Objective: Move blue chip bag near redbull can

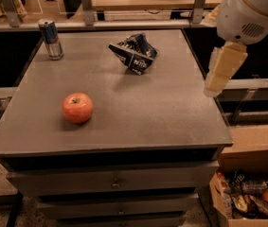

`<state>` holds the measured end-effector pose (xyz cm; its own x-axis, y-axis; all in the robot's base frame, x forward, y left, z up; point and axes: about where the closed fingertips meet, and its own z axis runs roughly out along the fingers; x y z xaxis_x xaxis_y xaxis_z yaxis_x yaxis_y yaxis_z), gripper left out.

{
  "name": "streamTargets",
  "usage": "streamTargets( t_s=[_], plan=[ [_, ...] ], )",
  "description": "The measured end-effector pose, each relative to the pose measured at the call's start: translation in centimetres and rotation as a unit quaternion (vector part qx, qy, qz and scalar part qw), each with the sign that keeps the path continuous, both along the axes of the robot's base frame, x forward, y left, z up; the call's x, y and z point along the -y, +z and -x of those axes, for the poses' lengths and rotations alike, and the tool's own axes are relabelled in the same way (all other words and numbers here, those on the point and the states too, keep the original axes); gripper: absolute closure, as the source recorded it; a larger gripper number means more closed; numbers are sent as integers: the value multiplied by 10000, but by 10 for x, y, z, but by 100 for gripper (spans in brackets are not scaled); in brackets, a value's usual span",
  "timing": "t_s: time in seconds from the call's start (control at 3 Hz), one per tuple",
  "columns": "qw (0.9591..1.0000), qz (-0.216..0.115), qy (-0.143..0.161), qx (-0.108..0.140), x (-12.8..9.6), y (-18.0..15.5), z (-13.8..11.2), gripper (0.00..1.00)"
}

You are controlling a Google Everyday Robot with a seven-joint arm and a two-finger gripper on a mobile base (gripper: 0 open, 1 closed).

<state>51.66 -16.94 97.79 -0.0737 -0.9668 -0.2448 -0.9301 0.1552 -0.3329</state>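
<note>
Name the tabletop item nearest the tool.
The blue chip bag, back centre; the tool hangs beyond the table's right edge, while the apple and redbull can sit farther left.

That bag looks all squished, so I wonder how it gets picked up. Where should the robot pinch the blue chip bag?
Probably the raised crumpled ridge on top of the blue chip bag, coming straight down from above: it lies low on the table, so its sides offer little to pinch. The pincer hangs by the table's right edge, apart from the bag.
</note>
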Motion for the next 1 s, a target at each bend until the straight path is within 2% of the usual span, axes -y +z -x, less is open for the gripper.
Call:
streamTargets(
  t_s=[0.33,0.67,1.0],
  plan=[
    [9996,-8,229,145,-24,-6,-49,0],
    [9994,-92,319,107,-44,-16,-97,0],
    [9996,-235,181,21,-57,-33,-141,0]
  ],
)
